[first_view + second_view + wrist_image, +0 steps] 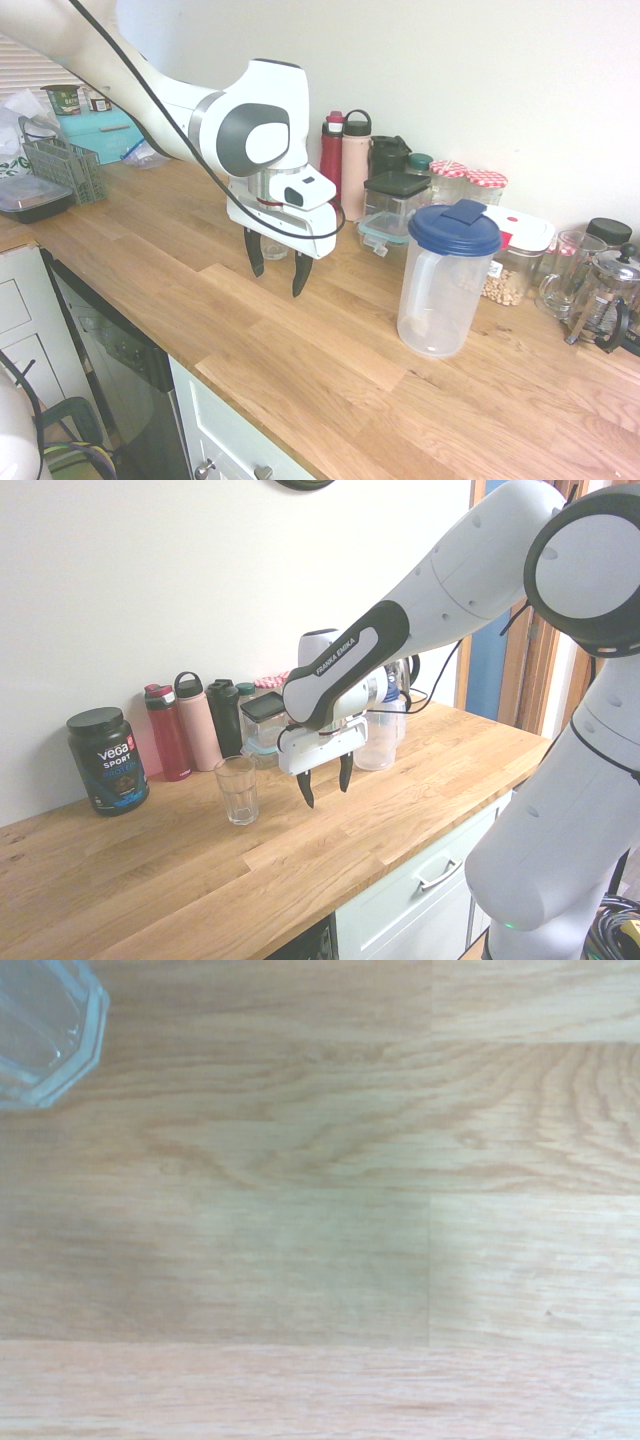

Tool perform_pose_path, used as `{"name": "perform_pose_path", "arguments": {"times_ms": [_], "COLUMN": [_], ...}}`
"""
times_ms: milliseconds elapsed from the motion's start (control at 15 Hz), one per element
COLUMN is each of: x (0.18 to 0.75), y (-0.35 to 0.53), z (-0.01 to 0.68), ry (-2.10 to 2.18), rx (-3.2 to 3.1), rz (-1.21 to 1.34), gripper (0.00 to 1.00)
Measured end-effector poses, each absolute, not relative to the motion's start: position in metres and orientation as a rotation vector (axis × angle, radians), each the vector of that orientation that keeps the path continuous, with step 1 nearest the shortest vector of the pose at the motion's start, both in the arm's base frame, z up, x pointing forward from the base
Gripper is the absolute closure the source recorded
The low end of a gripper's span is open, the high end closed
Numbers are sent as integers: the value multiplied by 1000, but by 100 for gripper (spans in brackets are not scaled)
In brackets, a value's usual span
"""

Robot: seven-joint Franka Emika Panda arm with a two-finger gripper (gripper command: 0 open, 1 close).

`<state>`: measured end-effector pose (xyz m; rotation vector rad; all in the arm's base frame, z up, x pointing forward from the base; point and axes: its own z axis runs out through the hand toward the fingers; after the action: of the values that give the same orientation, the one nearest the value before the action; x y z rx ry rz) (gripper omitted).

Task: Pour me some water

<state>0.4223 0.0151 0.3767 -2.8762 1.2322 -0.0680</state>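
Apparently no further than the preparations: judge the pouring as wholly to do. See the fingers (301, 273) spread apart with nothing gripped, poised above the wooden counter (270, 345). Find the clear glass (240, 792) upright on the counter, near the fingers but outside their grasp, and only partly visible in the wrist view. Note the tall translucent jug (435, 300), also upright on the counter, its blue lid (455, 231) on, well apart from the fingers in the first exterior view. As for the water, look for a clear level in the jug or the glass and find none; take the jug as the likely source, without being able to confirm any contents through its cloudy wall. Count as ready, then, a standing glass and a standing jug, and nothing beyond that. Count as left the whole chain: reach the jug, close on its handle (420, 290) or body, lift, bring the spout over the glass, tip gently, level off and set down. Before tipping, check for an open way through the lid, and keep clear of the glass during the approach, for fear of knocking it over.
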Motion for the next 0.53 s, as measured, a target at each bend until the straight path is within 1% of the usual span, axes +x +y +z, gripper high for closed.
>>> {"name": "perform_pose_path", "arguments": {"times_ms": [133,267,533], "x": [423,423,400], "y": [14,9,-20], "z": [378,396,477], "ry": [1228,1227,1202], "rx": [-2881,-2872,-2785], "rz": [-80,-163,-426], "gripper": [0,0,0]}}
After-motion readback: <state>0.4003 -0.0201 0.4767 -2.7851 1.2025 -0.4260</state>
